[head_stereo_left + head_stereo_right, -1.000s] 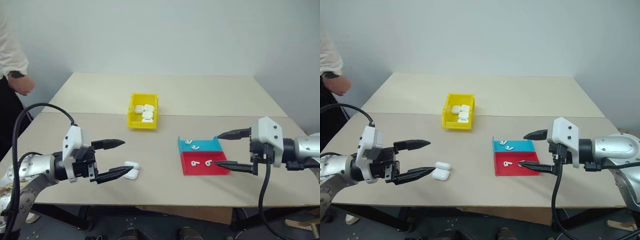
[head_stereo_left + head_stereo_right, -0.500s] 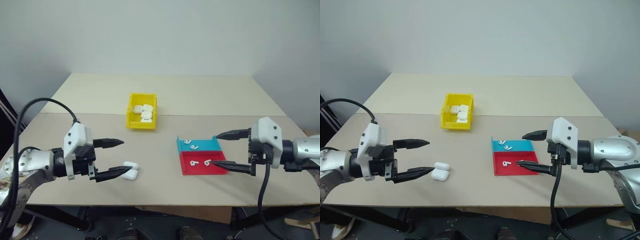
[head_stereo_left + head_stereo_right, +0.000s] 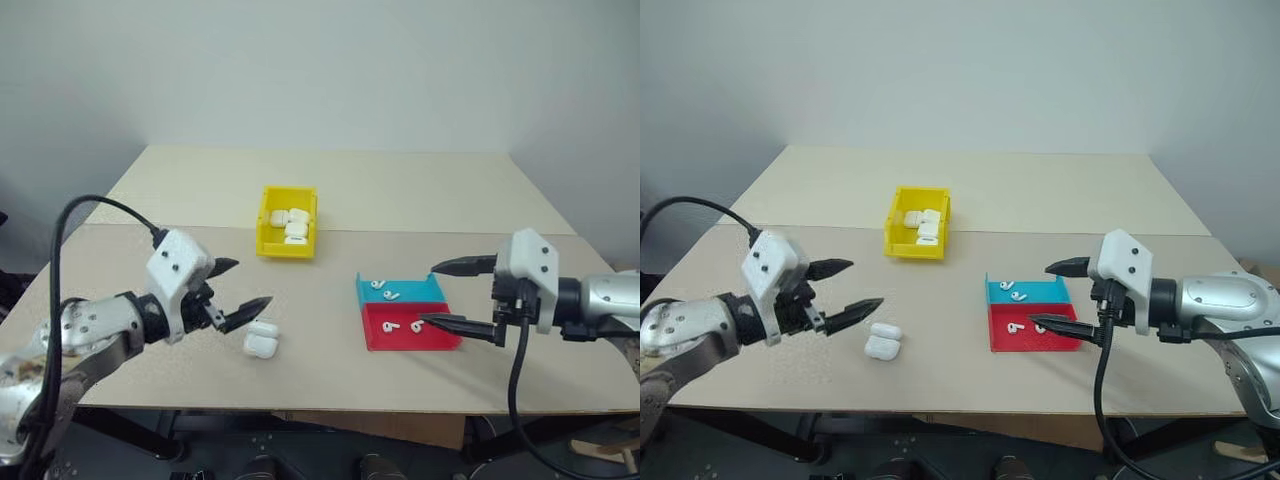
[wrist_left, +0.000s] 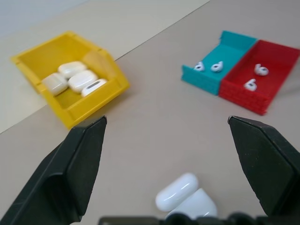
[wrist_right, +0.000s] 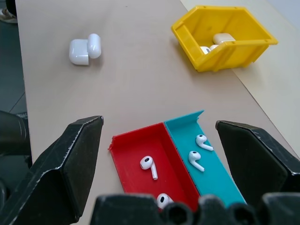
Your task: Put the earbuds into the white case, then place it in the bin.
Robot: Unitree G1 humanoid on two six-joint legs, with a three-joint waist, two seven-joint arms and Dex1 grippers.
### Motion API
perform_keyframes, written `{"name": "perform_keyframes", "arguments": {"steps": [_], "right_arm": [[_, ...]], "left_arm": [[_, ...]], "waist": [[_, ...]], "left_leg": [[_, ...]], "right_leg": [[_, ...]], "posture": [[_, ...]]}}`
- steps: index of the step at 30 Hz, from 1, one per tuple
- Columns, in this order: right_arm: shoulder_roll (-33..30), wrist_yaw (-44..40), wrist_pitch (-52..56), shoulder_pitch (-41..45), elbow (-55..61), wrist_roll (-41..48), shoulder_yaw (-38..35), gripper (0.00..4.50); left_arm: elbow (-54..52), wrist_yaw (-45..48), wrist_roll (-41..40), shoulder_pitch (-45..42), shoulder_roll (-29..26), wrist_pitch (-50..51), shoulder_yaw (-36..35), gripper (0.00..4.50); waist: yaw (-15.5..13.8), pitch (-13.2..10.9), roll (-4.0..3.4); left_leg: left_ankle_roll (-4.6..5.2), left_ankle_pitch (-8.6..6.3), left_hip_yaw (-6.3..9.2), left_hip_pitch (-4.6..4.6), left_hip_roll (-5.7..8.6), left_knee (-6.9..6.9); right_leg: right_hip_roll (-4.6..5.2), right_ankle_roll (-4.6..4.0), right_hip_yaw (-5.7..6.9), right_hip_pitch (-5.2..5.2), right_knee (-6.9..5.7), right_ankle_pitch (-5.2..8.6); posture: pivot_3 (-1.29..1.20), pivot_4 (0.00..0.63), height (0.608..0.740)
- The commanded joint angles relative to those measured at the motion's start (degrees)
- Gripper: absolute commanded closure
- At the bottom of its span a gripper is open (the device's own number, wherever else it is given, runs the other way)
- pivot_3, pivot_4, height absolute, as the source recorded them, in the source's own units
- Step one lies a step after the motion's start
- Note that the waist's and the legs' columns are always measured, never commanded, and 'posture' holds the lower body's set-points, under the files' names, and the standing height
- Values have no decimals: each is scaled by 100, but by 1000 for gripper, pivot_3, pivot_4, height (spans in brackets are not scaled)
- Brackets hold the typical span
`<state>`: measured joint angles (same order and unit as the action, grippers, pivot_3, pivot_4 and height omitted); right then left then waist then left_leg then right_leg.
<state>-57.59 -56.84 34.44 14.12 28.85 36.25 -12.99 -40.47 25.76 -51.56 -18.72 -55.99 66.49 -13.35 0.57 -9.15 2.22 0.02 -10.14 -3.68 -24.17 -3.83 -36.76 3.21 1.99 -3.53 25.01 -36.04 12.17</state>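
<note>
Step in hand: approach, with no pick-up made. The white case (image 3: 262,341) lies on the tabletop (image 3: 330,190) with its lid flipped open. The four earbuds (image 5: 149,165) rest in the red-and-teal tray (image 3: 404,313), two in the teal compartment and two in the red. The yellow bin (image 3: 287,222) stands farther back and already holds several white cases.

Left gripper (image 3: 237,291): jaws spread wide, empty, poised just beside the case and above it. Right gripper (image 3: 452,297): jaws spread wide, empty, one finger over the near edge of the red compartment, the other above the teal one.

Orientation: the case's body and lid lie side by side. In the head views the long axis of the pair runs roughly front to back, the lid on the far side. The earbud stems point in differing directions.

Next move, as judged: the right gripper must descend and narrow onto one earbud stem, a fine pinch. The left gripper should steady the case so that its open cavity faces up.
</note>
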Motion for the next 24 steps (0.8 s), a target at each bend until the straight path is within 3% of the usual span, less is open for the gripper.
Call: {"name": "perform_keyframes", "arguments": {"steps": [1, 8, 12, 16, 20, 22, 24], "right_arm": [[66, 157, 54, 14, 207, 137, -195, 44], [93, 285, 73, -135, 354, 194, -276, 44], [112, 345, 78, -142, 359, 211, -272, 44], [126, 394, 94, -120, 354, 214, -240, 44], [127, 415, 113, -168, 414, 240, -258, 44], [128, 419, 120, -180, 432, 254, -258, 44], [132, 428, 121, -166, 430, 241, -228, 44]], "left_arm": [[545, 410, -937, -1148, -577, 2088, 702, 0], [1001, -353, -1699, -1989, -669, 2601, 1553, 0], [1431, -1574, -2269, -2210, -305, 2601, 1920, 0], [1849, -2947, -3052, -2707, -482, 2601, 2908, 0], [2384, -4805, -4261, -3017, -434, 2523, 3435, 0], [2497, -5891, -5591, -3189, -756, 1763, 4086, 0], [2513, -6318, -6128, -3391, -869, 1399, 4547, 0]], "waist": [[10, 0, 0], [44, -1, 1], [20, -1, 2], [14, -5, 9], [20, -5, 9], [22, -6, 11], [16, -6, 10]], "left_leg": [[0, 0, 3, 1, 2, -1], [-7, -6, 5, -5, 3, 4], [-7, -5, 10, -1, 4, 3], [-7, -5, 11, -2, 7, -5], [-7, -5, 10, -3, 6, -4], [-7, -5, 9, -4, 8, -4], [-8, -5, 6, -4, 7, -2]], "right_leg": [[-1, 2, -1, 1, 2, -1], [-4, 5, -5, 4, 3, 6], [-3, 5, -4, 1, -2, 6], [-1, 6, -5, -2, -3, 4], [-1, 6, -7, 0, -4, 3], [-1, 8, -10, 1, -4, 2], [3, 25, -13, 1, -4, -11]], "posture": [[0, 150, 740], [0, 150, 740], [0, 150, 740], [0, 150, 740], [0, 150, 740], [0, 150, 740], [0, 150, 740]]}}
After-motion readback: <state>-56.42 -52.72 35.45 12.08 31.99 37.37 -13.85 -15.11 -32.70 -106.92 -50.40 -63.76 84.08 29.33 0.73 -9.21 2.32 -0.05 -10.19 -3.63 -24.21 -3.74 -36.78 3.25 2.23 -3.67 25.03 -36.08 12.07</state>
